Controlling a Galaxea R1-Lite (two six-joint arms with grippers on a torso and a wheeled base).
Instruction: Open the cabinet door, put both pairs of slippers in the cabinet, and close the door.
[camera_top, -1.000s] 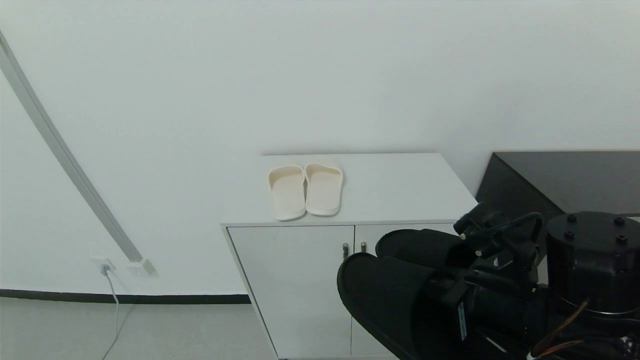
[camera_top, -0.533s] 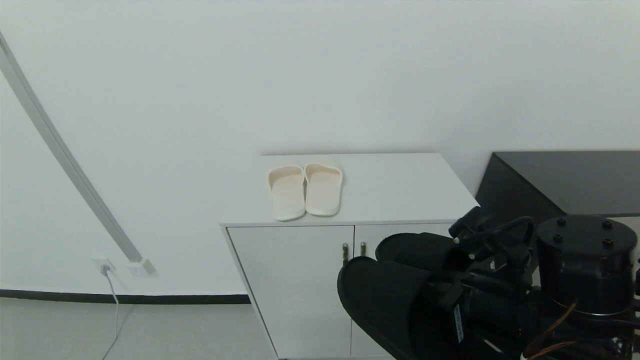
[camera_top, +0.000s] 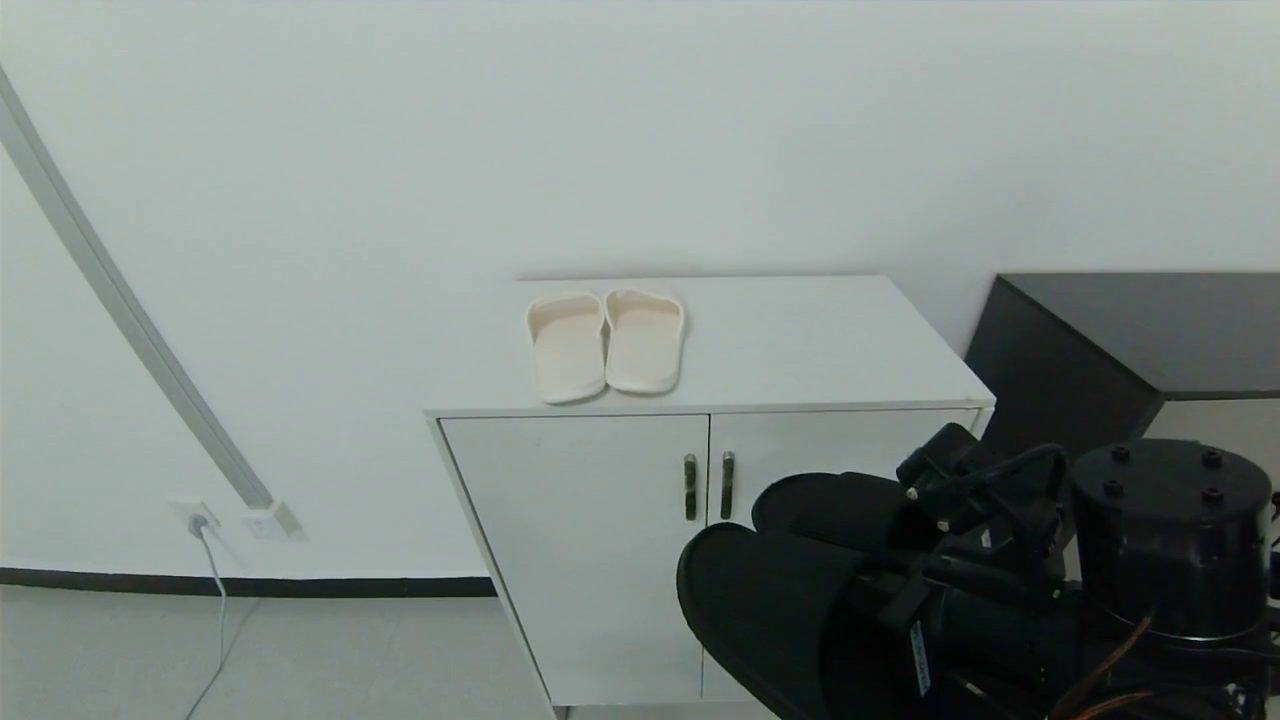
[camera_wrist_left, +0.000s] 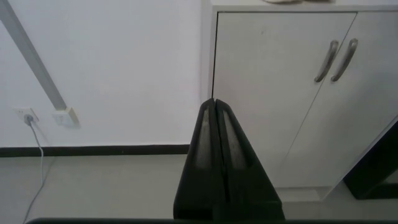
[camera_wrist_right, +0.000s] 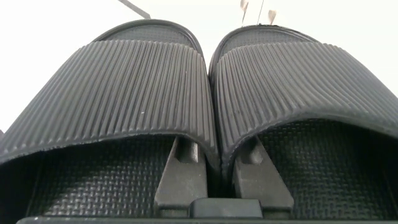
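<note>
The left gripper (camera_wrist_left: 214, 112) hung empty, fingers pressed together, facing the cabinet (camera_top: 580, 520), whose doors were shut. White slippers (camera_top: 605, 342) lay on its top, at 11 o'clock of the upright handles (camera_top: 708, 486). Black slippers (camera_top: 790, 590), at 5 o'clock of them, were pinched together by the right gripper (camera_wrist_right: 219, 168). The free left arm likely suits the door. Since earlier the whole upper body had sunk a little, showing more door.
</note>
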